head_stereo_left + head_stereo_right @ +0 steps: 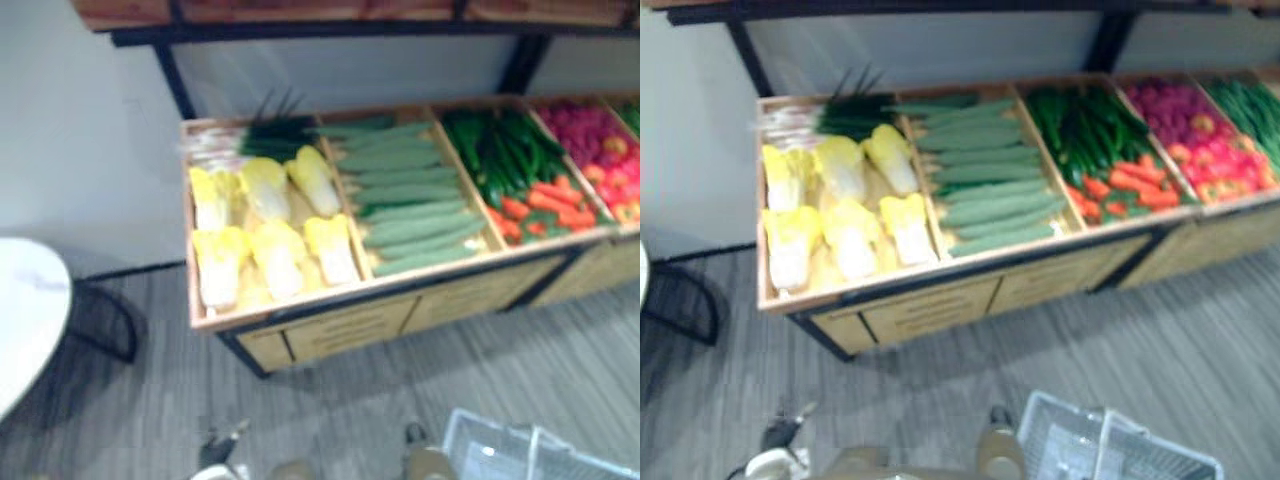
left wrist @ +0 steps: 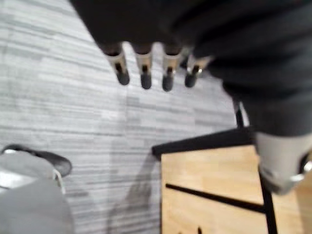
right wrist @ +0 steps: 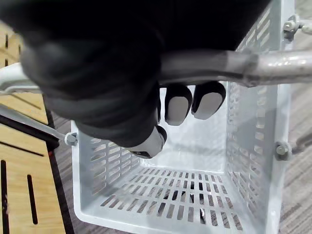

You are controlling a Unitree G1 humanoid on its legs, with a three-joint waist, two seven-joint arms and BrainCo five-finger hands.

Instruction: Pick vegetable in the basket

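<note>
A wooden produce stand (image 1: 340,322) holds pale yellow cabbages (image 1: 270,232), long green cucumbers (image 1: 410,200), dark green peppers (image 1: 505,150), orange carrots (image 1: 548,203) and red vegetables (image 1: 590,135). A grey plastic basket (image 1: 1110,445) hangs low at the front right, above the floor. In the right wrist view my right hand (image 3: 97,73) is curled round the basket's metal handle (image 3: 234,66), and the basket's slotted floor (image 3: 175,204) is bare. My left hand (image 2: 146,68) hangs over the grey floor beside the stand's base, fingers straight and holding nothing.
Green onions (image 1: 270,135) lie at the back of the cabbage bin. A dark-framed shelf (image 1: 300,20) runs above the stand. A white round table (image 1: 25,310) on a black leg stands at the left. Grey striped floor lies between me and the stand.
</note>
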